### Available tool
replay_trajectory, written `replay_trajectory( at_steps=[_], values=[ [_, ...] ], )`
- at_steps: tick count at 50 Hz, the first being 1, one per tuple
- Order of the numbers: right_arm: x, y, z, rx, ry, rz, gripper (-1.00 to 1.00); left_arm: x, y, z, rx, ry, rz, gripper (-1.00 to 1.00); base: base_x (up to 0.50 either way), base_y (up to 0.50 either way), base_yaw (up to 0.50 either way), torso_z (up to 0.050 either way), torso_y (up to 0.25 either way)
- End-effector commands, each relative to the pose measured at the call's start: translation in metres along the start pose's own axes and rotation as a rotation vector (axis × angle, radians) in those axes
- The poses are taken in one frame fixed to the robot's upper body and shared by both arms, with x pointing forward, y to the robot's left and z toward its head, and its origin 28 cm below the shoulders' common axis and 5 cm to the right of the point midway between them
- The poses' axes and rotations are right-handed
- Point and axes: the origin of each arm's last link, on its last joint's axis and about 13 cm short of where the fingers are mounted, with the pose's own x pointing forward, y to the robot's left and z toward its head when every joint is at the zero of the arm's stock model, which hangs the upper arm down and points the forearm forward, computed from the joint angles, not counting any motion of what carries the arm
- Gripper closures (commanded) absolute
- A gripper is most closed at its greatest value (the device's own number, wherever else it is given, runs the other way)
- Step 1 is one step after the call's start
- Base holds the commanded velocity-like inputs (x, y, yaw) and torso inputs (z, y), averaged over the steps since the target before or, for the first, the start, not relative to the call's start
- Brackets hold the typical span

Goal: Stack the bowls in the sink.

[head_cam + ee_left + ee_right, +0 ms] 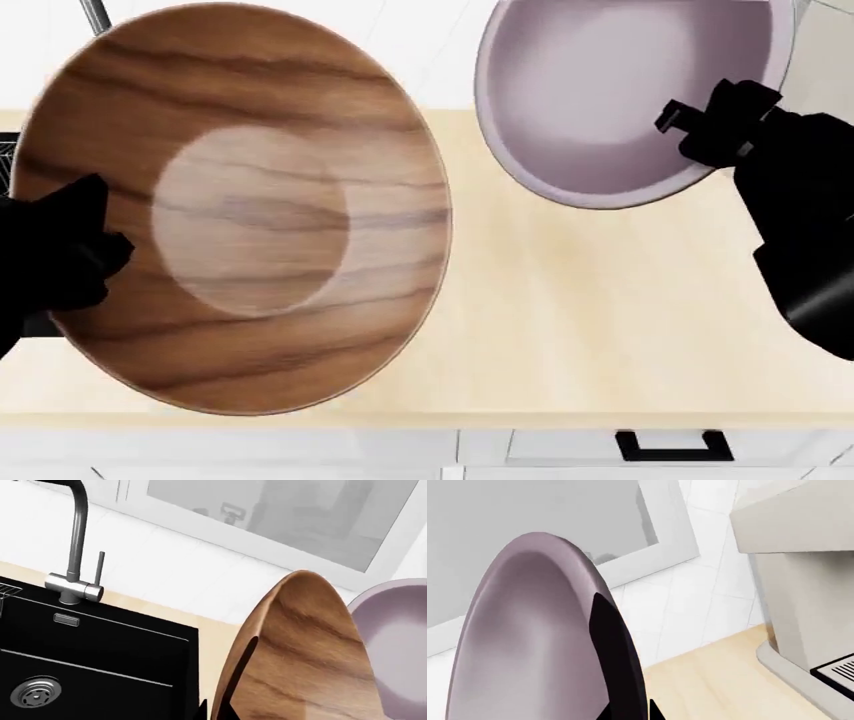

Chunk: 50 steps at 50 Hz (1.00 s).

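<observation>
The brown wood-grain bowl [254, 200] hangs tilted above the countertop, its inside facing the head camera. My left gripper [67, 250] is shut on its left rim; in the left wrist view the gripper [215, 707] pinches the brown bowl's [300, 650] edge. To the right, the purple-grey bowl [614, 90] is also lifted and tilted, with my right gripper [701, 125] shut on its right rim. The right wrist view shows that gripper [639, 707] with one finger inside the purple-grey bowl [527, 645]. The black sink [100, 645] lies left of both bowls, mostly hidden in the head view.
A chrome faucet [79, 540] stands behind the sink, and a round drain [37, 694] sits in its floor. The beige countertop [574, 330] runs under both bowls. A beige appliance [807, 605] stands at the far right. A window [280, 515] is on the back wall.
</observation>
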Motion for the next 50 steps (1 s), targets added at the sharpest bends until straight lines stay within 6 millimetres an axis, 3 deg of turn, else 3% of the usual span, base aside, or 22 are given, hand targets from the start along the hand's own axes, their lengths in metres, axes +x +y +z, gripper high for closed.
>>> replay_trajectory(
  at_steps=[1, 13, 27, 37, 50],
  values=[
    [-0.015, 0.001, 0.011, -0.018, -0.115, 0.013, 1.0, 0.005, 0.003, 0.017, -0.058, -0.077, 0.033, 1.0, 0.0, 0.5, 0.0, 0.0, 0.0],
    [-0.013, 0.002, 0.008, -0.054, -0.115, 0.008, 1.0, 0.017, 0.002, 0.019, -0.054, -0.07, 0.037, 1.0, 0.0, 0.5, 0.0, 0.0, 0.0],
    [-0.011, -0.014, 0.016, -0.066, -0.134, -0.098, 1.0, 0.034, 0.005, 0.01, -0.045, -0.006, 0.028, 1.0, 0.0, 0.49, 0.0, 0.001, 0.0],
    [-0.017, -0.009, 0.027, -0.11, -0.177, -0.114, 1.0, 0.047, 0.005, 0.0, -0.063, 0.069, 0.002, 1.0, 0.0, 0.0, 0.0, 0.0, 0.0],
    [-0.012, -0.002, 0.028, -0.111, -0.169, -0.078, 1.0, 0.058, 0.005, -0.015, -0.136, 0.133, -0.051, 1.0, 0.5, 0.0, 0.0, 0.0, 0.001]
  ],
)
